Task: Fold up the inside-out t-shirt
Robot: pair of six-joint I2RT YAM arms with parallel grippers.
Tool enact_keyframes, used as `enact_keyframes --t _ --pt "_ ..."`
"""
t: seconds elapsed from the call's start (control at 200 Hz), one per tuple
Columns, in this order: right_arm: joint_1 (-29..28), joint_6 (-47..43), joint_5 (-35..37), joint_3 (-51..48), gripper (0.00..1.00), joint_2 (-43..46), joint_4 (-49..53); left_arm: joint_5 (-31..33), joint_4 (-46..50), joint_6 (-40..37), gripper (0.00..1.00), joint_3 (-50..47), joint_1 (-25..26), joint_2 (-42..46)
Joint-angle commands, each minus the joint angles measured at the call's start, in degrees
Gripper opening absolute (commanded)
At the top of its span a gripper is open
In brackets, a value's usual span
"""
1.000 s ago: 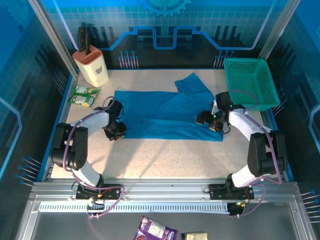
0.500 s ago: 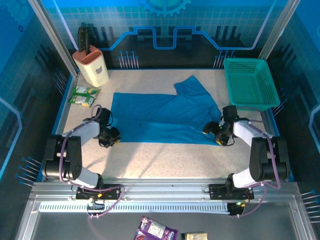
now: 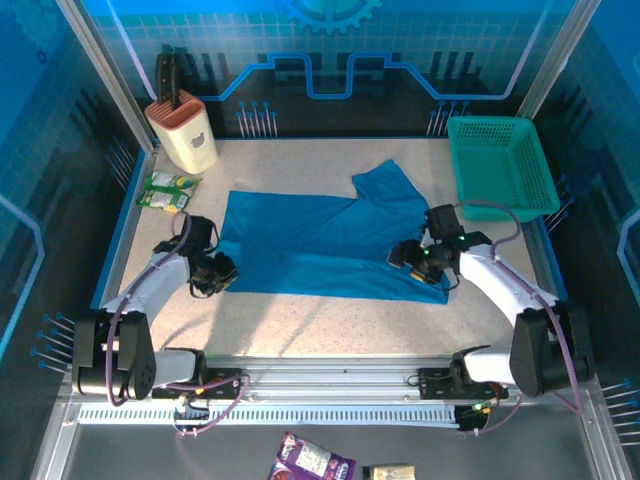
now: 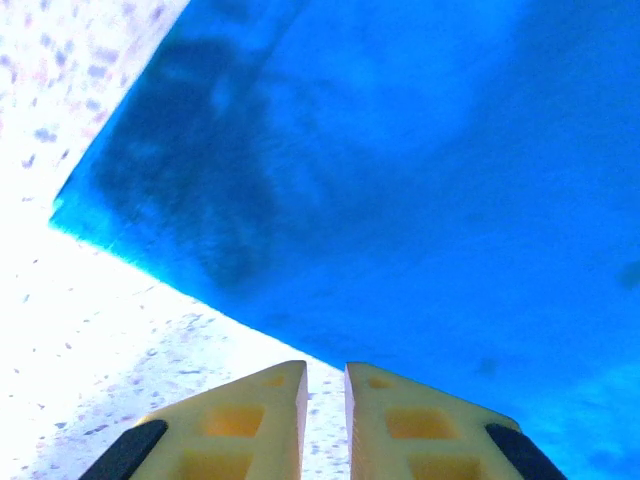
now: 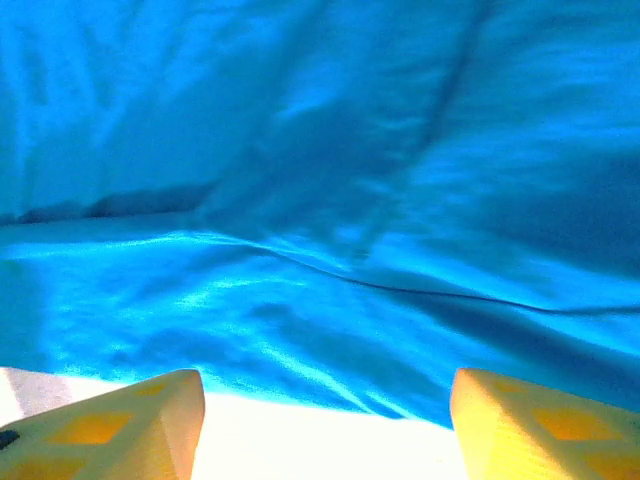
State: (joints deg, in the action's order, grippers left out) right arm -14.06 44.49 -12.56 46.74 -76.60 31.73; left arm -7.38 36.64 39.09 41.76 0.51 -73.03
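1. Locate the t-shirt at the centre of the table. It lies spread flat as a wide medium-blue panel with no print. One short sleeve projects toward the far right, ending near the green basket but apart from it.

2. Inspect the cloth surface. In the top view, a lighter band runs along the near edge, set off by a long crease parallel to that edge. In the right wrist view, the t-shirt shows the same crease as a raised ridge crossing from left to right, with soft wrinkles beyond it.

3. Check the left gripper. It sits low at the near-left corner of the t-shirt. In the left wrist view, the left gripper has its jaws drawn almost together, leaving a thin slit with speckled table showing through. Nothing is held. The edge of the t-shirt lies just beyond the fingertips.

4. Check the right gripper. It sits over the near-right part of the t-shirt. In the right wrist view, the right gripper has its jaws spread wide, with nothing between them.

5. Note the knife block and the green packet at the far left, both clear of the cloth.
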Motion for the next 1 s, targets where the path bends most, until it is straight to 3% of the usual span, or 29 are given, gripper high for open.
enact_keyframes --t 0.0,0.335,0.52,0.745,0.85,0.996 --pt "-2.6 5.4 -2.6 1.5 0.66 -6.3 -5.3 -1.8 1.5 1.0 0.2 2.2 -0.1 0.7" --pt "-4.0 9.7 -1.8 5.1 0.74 -16.1 -12.0 -2.2 0.5 1.8 0.21 0.2 1.0 0.9" --pt "-3.8 11.1 -2.9 6.7 0.73 -17.8 -16.3 -2.1 0.4 2.0 0.21 -0.2 1.0 0.9" --pt "-3.5 7.4 -5.8 16.0 0.7 -21.2 -24.6 -1.6 1.6 2.0 0.21 0.7 1.0 2.2" --pt "-2.4 5.6 -9.6 18.3 0.69 -20.9 -23.8 -1.4 2.9 1.7 0.21 1.5 1.0 2.9" --pt "-2.3 2.3 -7.9 14.6 0.69 -16.2 -17.9 0.1 3.5 1.2 0.21 1.4 1.0 3.6"
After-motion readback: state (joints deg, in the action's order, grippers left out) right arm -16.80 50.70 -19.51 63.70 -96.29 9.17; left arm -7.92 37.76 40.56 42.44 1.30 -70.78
